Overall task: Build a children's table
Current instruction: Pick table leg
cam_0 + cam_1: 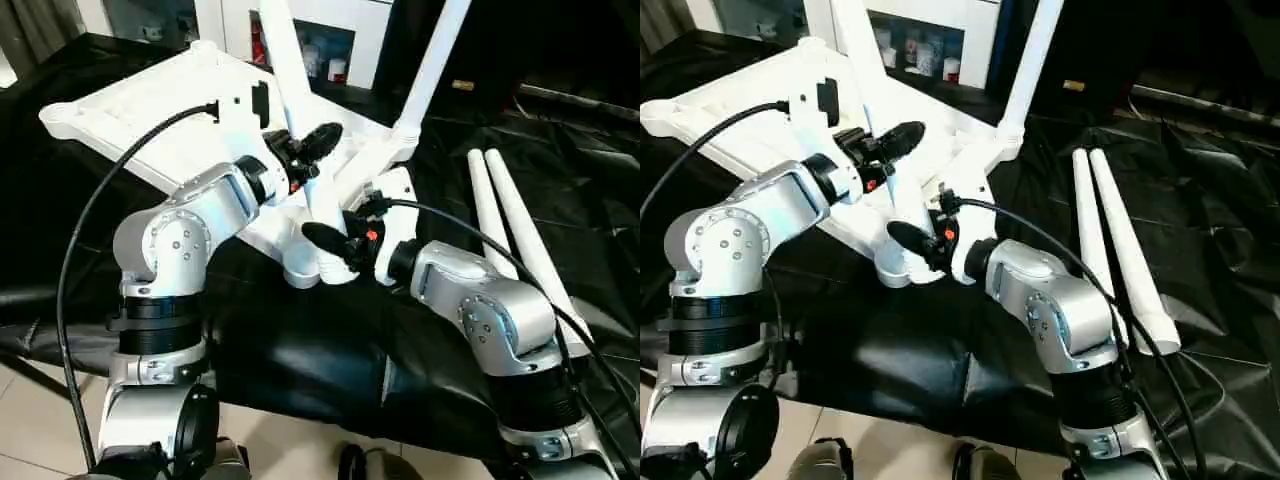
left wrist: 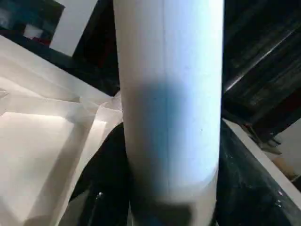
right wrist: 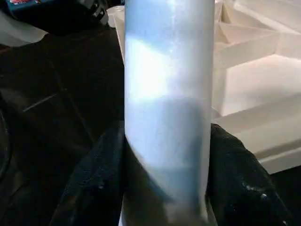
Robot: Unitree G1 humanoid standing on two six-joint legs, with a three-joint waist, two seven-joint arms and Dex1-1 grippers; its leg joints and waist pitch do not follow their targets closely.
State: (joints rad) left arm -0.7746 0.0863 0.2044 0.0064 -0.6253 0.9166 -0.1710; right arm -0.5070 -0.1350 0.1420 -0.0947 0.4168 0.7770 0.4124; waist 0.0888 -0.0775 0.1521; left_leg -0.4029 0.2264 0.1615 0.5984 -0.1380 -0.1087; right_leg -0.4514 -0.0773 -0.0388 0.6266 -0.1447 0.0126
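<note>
**Both grippers clamped on one leg at near corner socket**

Silver forearms fill the foreground. Left gripper [image 1: 312, 150] and right gripper [image 1: 335, 243] each close their black fingers around the same white leg [image 1: 290, 75], left above right. Its long axis rises steeply, tilted slightly left, foot at the upturned table top [image 1: 150, 125] near corner. A second leg [image 1: 432, 65] stands at the right corner. Two spare legs [image 1: 515, 235] lie parallel on the black cloth [image 1: 300, 350], pointing away, room around them.
</note>
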